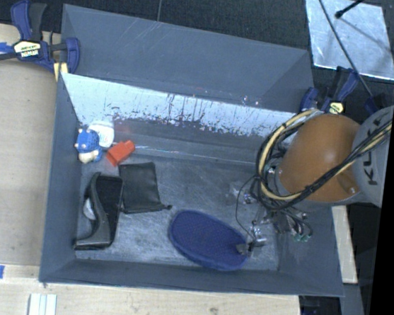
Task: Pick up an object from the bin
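Observation:
My gripper (pixel 252 243) hangs low at the right side of the bin floor, under the arm's orange dome. Its tips sit at the right edge of a dark blue oval pad (pixel 205 238) that lies flat near the bin's front wall. Nothing shows between the tips. A black folded pouch (pixel 138 187) lies left of the pad, well clear of the gripper.
Against the left wall stands a black angular stapler-like tool (pixel 103 211). In the back left corner lie a small orange block (pixel 119 152) and a white-and-blue toy figure (pixel 93 140). The bin's sloped walls close in on all sides.

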Available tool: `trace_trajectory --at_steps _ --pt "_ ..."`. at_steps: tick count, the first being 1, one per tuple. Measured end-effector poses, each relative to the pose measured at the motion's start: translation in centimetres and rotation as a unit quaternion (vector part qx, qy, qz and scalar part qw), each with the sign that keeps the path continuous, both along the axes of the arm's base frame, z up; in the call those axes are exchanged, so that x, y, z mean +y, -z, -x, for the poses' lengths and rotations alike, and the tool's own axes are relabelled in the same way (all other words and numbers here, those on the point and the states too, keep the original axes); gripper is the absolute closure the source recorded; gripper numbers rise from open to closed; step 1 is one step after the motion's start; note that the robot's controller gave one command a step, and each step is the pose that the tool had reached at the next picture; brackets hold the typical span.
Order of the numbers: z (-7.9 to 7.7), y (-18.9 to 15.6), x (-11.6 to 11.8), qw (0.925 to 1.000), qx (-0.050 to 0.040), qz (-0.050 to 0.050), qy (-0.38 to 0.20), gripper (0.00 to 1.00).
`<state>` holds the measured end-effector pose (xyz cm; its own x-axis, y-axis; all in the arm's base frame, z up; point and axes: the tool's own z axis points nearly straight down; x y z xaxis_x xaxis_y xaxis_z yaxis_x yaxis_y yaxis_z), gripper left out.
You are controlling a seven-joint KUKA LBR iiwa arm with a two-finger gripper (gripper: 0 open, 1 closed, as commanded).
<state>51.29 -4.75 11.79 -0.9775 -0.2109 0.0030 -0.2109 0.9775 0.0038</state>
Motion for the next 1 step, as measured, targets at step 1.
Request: trace_trajectory --at_steps 1 --pt "2.25 4.86 0.32 0.9996 -0.0062 0.002 -0.026 0.0"
